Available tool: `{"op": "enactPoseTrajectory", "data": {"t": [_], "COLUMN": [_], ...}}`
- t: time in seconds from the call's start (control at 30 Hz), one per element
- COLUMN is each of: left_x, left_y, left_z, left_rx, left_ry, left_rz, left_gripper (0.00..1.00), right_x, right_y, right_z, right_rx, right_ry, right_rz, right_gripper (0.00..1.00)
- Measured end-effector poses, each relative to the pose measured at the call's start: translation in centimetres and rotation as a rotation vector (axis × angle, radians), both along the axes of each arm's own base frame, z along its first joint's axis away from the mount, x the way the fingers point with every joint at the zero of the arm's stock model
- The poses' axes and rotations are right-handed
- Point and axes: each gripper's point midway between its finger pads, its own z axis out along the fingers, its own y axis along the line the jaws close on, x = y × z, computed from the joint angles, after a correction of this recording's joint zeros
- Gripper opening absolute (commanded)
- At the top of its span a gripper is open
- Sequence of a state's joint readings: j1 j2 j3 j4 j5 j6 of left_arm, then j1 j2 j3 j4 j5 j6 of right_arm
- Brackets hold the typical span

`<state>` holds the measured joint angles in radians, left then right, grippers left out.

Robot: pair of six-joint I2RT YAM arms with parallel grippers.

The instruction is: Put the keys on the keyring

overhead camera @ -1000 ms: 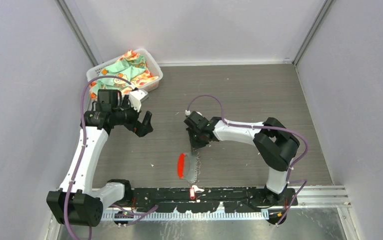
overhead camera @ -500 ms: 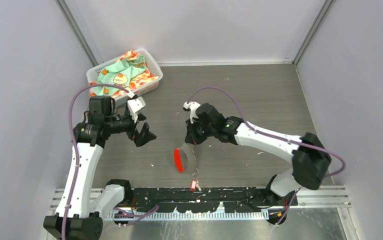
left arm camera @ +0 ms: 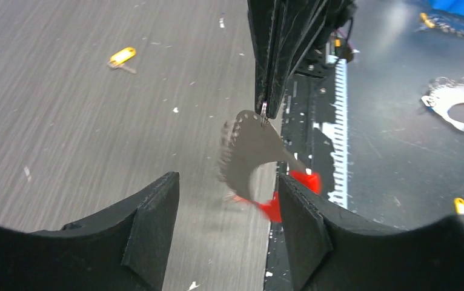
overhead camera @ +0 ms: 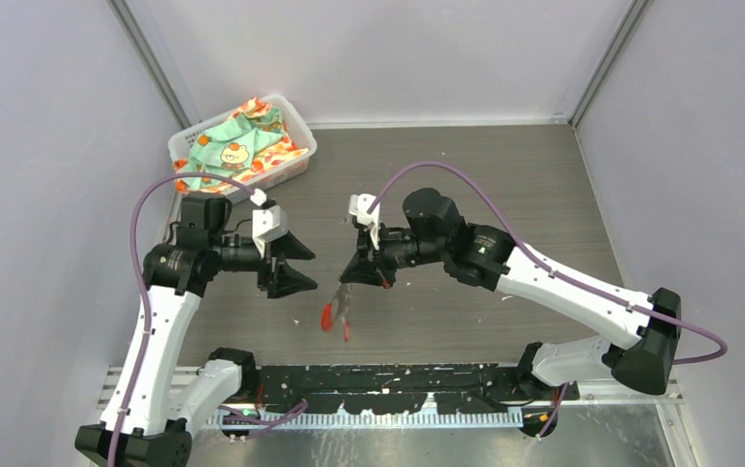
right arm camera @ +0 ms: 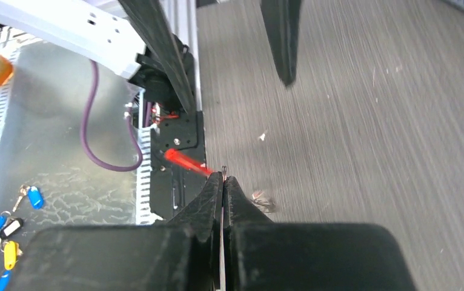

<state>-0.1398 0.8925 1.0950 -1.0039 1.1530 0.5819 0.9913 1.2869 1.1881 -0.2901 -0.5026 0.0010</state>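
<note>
Over grey table [overhead camera: 505, 185], right claw [overhead camera: 342, 282] pinches 1 keyring [left arm camera: 248, 145], left claw [overhead camera: 308, 270] gapes empty, 1 yellow key [left arm camera: 122, 56] lies apart.

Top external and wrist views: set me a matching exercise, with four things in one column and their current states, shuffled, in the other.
Things:
1. keyring
2. yellow key
3. left gripper
4. right gripper

States:
A. lying flat on the table
B. open, holding nothing
C. hanging in the air
D. shut on the keyring

Pairs: 1-C, 2-A, 3-B, 4-D
</note>
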Motion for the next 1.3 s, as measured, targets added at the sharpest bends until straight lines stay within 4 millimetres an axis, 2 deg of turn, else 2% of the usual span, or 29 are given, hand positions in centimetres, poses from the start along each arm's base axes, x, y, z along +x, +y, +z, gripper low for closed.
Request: {"op": "enactPoseTrajectory", "data": {"t": [0.07, 0.2, 0.33, 0.5, 0.73, 0.9, 1.13, 1.2, 1.3], "left_x": [-0.8, -2.9, -4.3, -4.5, -4.3, -4.5, -4.8, -4.9, -4.9], "left_y": [-0.6, -1.6, -2.3, -2.8, -3.2, -3.4, -3.5, -3.5, -3.5], "left_z": [0.2, 0.8, 2.0, 3.7, 4.1, 3.7, 3.7, 3.7, 3.7], "left_rx": [-0.015, -0.038, -0.074, -0.129, -0.15, -0.148, -0.147, -0.145, -0.143], "left_ry": [0.007, 0.032, 0.06, 0.062, 0.073, 0.084, 0.077, 0.078, 0.072], "left_rz": [-0.04, -0.114, -0.144, -0.139, -0.143, -0.153, -0.169, -0.171, -0.169], "left_gripper": [0.62, 0.7, 0.7, 0.57, 0.41, 0.37, 0.32, 0.28, 0.15], "right_x": [-0.7, -2.0, -3.2, -4.3, -4.4, -4.2, -4.1, -4.0, -3.8], "right_y": [0.3, 0.5, 0.5, 0.5, 0.5, 1.1, 1.4, 1.4, 1.5], "right_z": [1.5, 4.0, 5.3, 5.0, 5.1, 5.8, 5.6, 5.5, 5.4], "right_rx": [0.026, 0.063, 0.082, 0.066, 0.061, 0.072, 0.064, 0.06, 0.056], "right_ry": [-0.032, -0.087, -0.124, -0.132, -0.136, -0.131, -0.111, -0.108, -0.106], "right_rz": [0.039, 0.097, 0.138, 0.167, 0.165, 0.16, 0.15, 0.142, 0.128], "right_gripper": [0.01, 0.01, 0.01, 0.01, 0.01, 0.01, 0.01, 0.01, 0.01]}}
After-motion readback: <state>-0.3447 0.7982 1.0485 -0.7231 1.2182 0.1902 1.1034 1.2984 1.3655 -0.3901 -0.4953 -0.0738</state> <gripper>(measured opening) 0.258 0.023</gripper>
